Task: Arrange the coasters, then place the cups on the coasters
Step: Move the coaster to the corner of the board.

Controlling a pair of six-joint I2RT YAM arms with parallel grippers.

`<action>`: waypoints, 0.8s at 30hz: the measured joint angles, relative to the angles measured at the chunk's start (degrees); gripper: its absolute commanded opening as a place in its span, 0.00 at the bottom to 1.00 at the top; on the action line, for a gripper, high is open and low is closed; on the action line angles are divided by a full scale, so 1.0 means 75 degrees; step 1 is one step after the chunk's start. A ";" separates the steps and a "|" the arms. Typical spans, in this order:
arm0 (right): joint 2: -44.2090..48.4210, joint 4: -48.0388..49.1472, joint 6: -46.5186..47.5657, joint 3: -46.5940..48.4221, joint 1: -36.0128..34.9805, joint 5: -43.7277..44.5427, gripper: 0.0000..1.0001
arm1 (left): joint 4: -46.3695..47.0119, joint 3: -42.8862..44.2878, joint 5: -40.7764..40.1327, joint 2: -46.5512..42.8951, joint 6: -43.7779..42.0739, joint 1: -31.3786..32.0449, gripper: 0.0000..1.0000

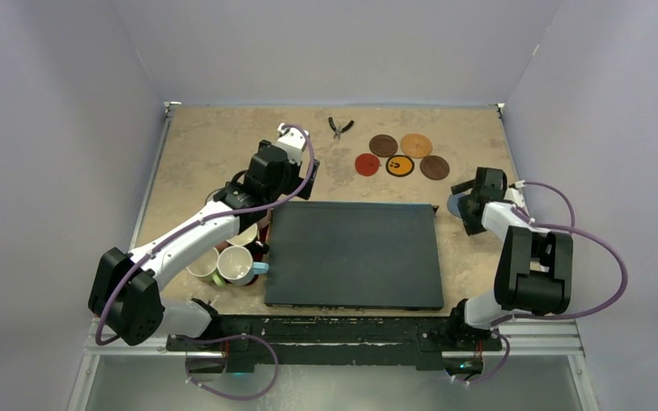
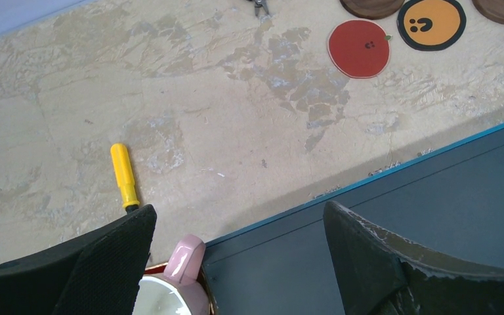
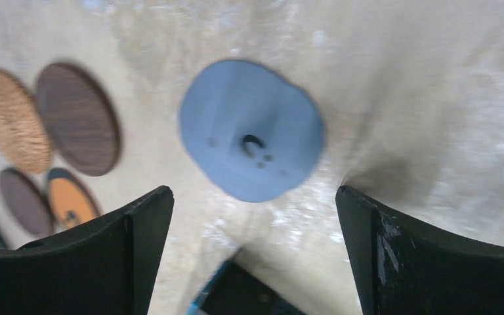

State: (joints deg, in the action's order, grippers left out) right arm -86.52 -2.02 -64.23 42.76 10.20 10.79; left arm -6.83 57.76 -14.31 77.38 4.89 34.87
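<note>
Five coasters lie grouped at the back of the table: dark brown (image 1: 383,145), tan cork (image 1: 415,144), red (image 1: 367,163), yellow with black marks (image 1: 399,165) and brown wood (image 1: 434,167). The grey-blue coaster (image 3: 251,130) lies flat on the table just ahead of my right gripper (image 3: 254,190), which is open and holds nothing. Several cups (image 1: 237,265) stand bunched at the left, partly hidden under my left arm. My left gripper (image 2: 239,209) is open above the black mat's back left corner, with a pink cup (image 2: 178,285) right below its left finger.
A large black mat (image 1: 355,253) fills the table's middle. Pliers (image 1: 339,128) lie at the back. A yellow-handled screwdriver (image 2: 125,176) lies left of the mat. A red tray rim (image 2: 159,267) shows by the pink cup.
</note>
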 measured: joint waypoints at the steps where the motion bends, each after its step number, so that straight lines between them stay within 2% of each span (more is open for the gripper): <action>1: 0.0082 -0.0195 0.0210 0.0000 0.0000 0.0166 0.98 | 0.0009 -0.0006 0.0000 0.0000 0.0000 0.0000 0.93; 8: 0.1008 -0.1131 0.1766 -0.0009 0.0012 0.1265 0.98 | 0.0020 -0.0035 0.0012 0.0000 0.0003 0.0000 0.93; 16: 0.0055 -0.1451 0.3704 0.0399 -0.0067 0.1367 0.98 | 0.0052 -0.0061 0.0012 -0.0009 0.0006 0.0000 0.93; 24: 0.0102 -0.1507 0.4613 0.0440 -0.0166 0.0985 0.98 | 0.0052 -0.0061 -0.0143 -0.0111 0.0006 0.0000 0.93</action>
State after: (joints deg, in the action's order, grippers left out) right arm -85.76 -13.32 -29.63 46.06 8.95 18.17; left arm -6.44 57.30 -15.38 76.55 4.93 34.87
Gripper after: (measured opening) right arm 0.976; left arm 0.932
